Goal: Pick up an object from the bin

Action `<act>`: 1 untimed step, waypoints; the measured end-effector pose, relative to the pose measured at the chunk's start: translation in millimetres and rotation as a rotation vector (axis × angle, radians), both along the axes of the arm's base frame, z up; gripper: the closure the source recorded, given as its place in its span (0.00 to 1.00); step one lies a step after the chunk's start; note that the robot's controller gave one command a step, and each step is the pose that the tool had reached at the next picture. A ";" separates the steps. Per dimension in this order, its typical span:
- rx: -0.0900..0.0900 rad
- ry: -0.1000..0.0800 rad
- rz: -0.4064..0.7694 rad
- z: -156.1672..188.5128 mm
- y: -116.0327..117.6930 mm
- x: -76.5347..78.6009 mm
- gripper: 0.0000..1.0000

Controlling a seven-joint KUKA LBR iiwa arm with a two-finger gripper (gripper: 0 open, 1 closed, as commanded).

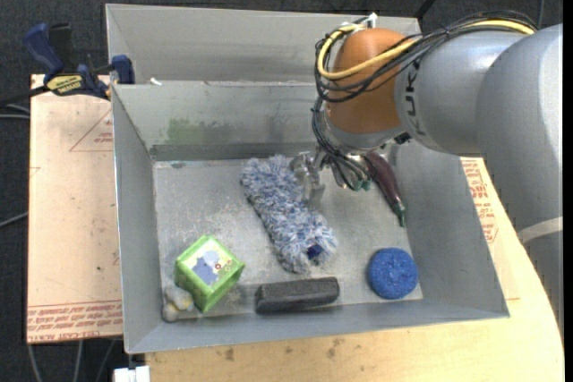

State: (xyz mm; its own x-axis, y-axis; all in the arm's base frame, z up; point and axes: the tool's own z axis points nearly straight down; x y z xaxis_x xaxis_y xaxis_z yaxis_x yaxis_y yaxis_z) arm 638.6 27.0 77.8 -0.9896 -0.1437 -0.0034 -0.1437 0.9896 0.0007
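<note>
A: Which step is this?
B: The approach, I'd judge. The gripper [312,173] hangs low at the upper right edge of the shaggy blue-and-white woven cloth strip [286,215], which lies mid-floor in the grey metal bin [134,192]. Whether the gripper is released or clenched, I cannot tell from this angle.
A: How does the strip lie?
B: Flat, with its long axis slanting from the back wall toward the front and leaning to the view's right. Its near end is close to the dark grey oblong block [297,294].
A: And next?
B: Probably settle across the strip's narrow width, then close and lift
</note>
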 end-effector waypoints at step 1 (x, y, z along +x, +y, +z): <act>0.000 0.000 0.000 0.0 0.0 0.0 1.00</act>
State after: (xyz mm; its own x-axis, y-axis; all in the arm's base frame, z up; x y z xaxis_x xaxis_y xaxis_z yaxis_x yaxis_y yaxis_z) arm 638.6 27.0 77.8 -0.9896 -0.1436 -0.0034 -0.1436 0.9896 0.0007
